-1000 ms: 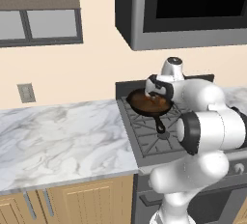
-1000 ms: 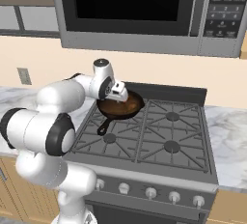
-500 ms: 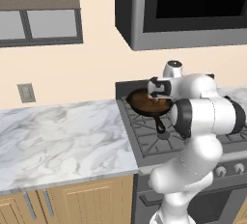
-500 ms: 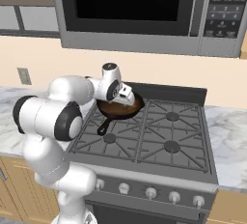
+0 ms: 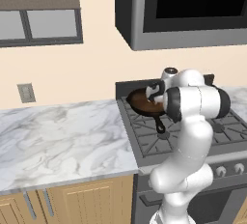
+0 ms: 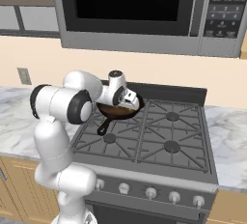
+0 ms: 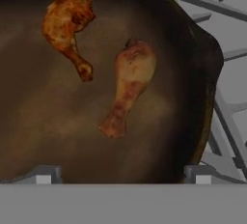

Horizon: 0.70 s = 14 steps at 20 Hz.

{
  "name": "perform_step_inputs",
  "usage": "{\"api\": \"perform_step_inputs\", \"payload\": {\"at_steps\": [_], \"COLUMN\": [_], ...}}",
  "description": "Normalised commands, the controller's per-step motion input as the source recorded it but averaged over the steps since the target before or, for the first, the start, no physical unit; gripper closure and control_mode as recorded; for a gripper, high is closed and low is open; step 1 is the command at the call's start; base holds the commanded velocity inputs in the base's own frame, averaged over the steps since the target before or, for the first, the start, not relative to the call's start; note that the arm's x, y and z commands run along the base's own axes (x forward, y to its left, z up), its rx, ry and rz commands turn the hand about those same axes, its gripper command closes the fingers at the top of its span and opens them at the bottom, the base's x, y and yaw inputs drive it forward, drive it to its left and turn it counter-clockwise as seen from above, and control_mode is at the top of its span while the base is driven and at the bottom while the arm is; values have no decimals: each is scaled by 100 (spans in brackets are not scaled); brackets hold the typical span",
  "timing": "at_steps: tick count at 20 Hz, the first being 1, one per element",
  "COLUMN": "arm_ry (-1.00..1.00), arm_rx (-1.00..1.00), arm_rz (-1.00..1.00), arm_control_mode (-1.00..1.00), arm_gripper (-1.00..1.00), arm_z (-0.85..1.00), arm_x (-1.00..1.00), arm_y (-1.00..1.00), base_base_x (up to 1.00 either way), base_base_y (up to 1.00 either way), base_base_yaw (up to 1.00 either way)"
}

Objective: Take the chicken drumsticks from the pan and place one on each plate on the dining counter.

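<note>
Pan (image 7: 193, 73): round black cast-iron skillet, brownish matte floor, on the stove's grey grate. Holds two chicken drumsticks: paler one (image 7: 128, 85) at centre, thick end at 12 o'clock; darker one (image 7: 65, 25) at 10 o'clock. Lumpy, light, probably greasy; best pinched across the meaty bulge. Gripper (image 7: 120, 177) hovers above, fingers fully spread, empty

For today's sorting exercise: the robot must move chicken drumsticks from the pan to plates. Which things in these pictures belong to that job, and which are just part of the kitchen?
Belonging to the job:
- two chicken drumsticks, lying apart in the pan
- pan on the stove
- gripper, fingers open above the pan

Just part of the kitchen:
- stove
- microwave
- marble counter
- wall socket
</note>
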Motion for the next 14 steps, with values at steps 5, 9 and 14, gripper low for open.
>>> {"api": "perform_step_inputs", "payload": {"at_steps": [5,9,14], "arm_ry": [0,0,0], "arm_rx": [0,0,0], "arm_rz": [-2,-2,0], "arm_control_mode": [-100,-100,-100], "arm_gripper": [-100,-100,-100], "arm_z": [-19,-19,-23], "arm_x": [55,54,53], "arm_y": [-18,-18,-10], "base_base_x": [0,0,0], "base_base_y": [0,0,0], "base_base_yaw": [0,0,0]}}
